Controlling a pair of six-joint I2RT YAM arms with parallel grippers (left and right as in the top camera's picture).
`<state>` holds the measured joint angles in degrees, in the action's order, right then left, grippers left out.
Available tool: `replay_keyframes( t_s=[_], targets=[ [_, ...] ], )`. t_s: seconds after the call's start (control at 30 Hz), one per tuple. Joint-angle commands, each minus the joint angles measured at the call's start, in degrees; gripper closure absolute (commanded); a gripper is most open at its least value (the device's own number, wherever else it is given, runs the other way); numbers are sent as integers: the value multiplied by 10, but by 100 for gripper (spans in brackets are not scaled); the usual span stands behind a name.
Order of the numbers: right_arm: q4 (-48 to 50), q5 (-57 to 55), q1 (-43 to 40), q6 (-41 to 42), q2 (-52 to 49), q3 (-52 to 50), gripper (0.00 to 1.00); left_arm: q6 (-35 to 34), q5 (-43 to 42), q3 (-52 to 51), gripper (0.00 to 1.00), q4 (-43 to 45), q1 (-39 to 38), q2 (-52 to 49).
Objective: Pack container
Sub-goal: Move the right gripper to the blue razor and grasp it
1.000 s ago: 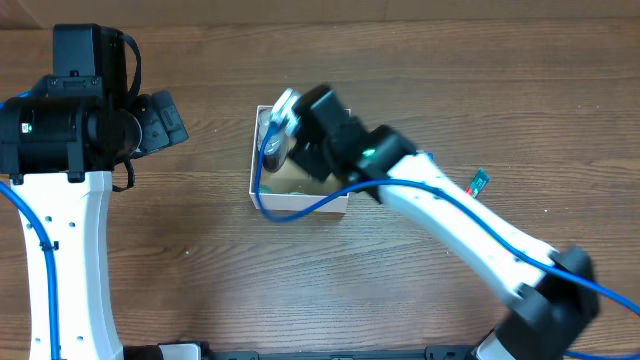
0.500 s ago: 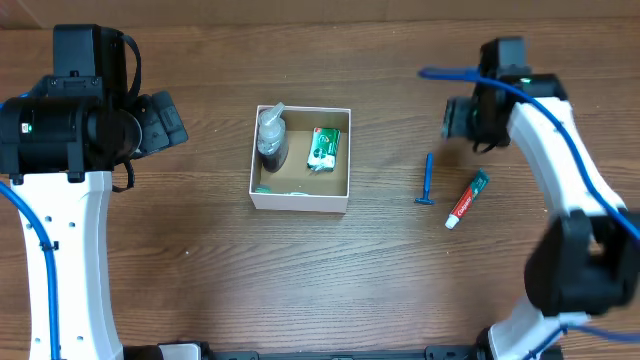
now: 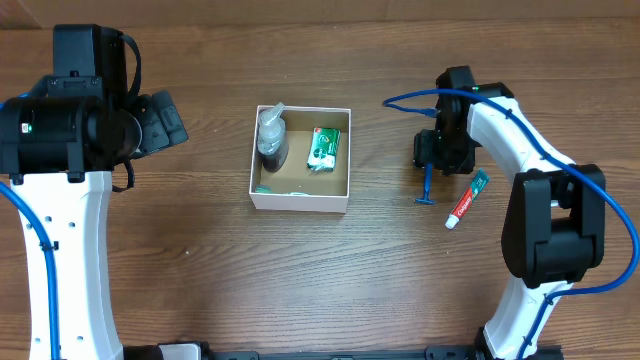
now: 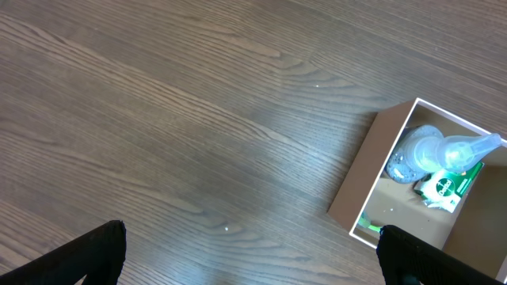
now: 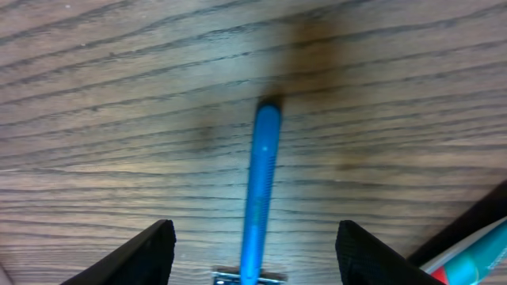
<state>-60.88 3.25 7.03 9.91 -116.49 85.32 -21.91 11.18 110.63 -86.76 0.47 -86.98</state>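
The container point(image 3: 300, 202), a square white-walled box with a brown inside, sits mid-table. It holds a clear spray bottle point(image 3: 271, 136) and a green-and-white packet point(image 3: 323, 148). It also shows in the left wrist view point(image 4: 354, 202), at the right. A blue razor point(image 3: 428, 186) lies on the table to its right, and it runs between the fingers in the right wrist view point(image 5: 260, 186). My right gripper point(image 5: 253, 253) is open, low over the razor. A red-and-white toothpaste tube point(image 3: 466, 199) lies just right of the razor. My left gripper point(image 4: 253, 253) is open and empty, high at the left.
The table is dark wood. A blue cable point(image 3: 405, 98) loops from the right arm above the razor. The toothpaste tube's end shows at the lower right of the right wrist view point(image 5: 467, 257).
My right arm has left the container, swung out to the far right, then come back down over the blue razor. The left arm has not moved.
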Motion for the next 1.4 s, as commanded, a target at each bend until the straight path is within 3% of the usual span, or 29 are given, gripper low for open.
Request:
replay_keyframes(
  t_s=[0.0,0.47,0.53,0.6,0.7,0.8,0.9,1.17,1.37],
  targets=[
    [7,5,2,47,-11,1,33,11,-3,1,0,0,3,-2],
    [20,-7,2,52,-41,1,36,11,-3,1,0,0,3,-2],
    [18,-7,2,52,-41,1,44,11,-3,1,0,0,3,-2],
    [14,-7,2,52,-41,1,61,11,-3,1,0,0,3,-2],
    [9,-7,2,52,-41,1,78,11,-3,1,0,0,3,-2],
    [10,-8,2,52,-41,1,83,11,-3,1,0,0,3,-2],
    [10,-8,2,52,-41,1,96,11,-3,1,0,0,3,-2],
    [-19,-6,2,51,-25,39,96,11,-3,1,0,0,3,-2],
    [-29,-6,44,-17,90,110,96,11,-3,1,0,2,3,-2]
  ],
)
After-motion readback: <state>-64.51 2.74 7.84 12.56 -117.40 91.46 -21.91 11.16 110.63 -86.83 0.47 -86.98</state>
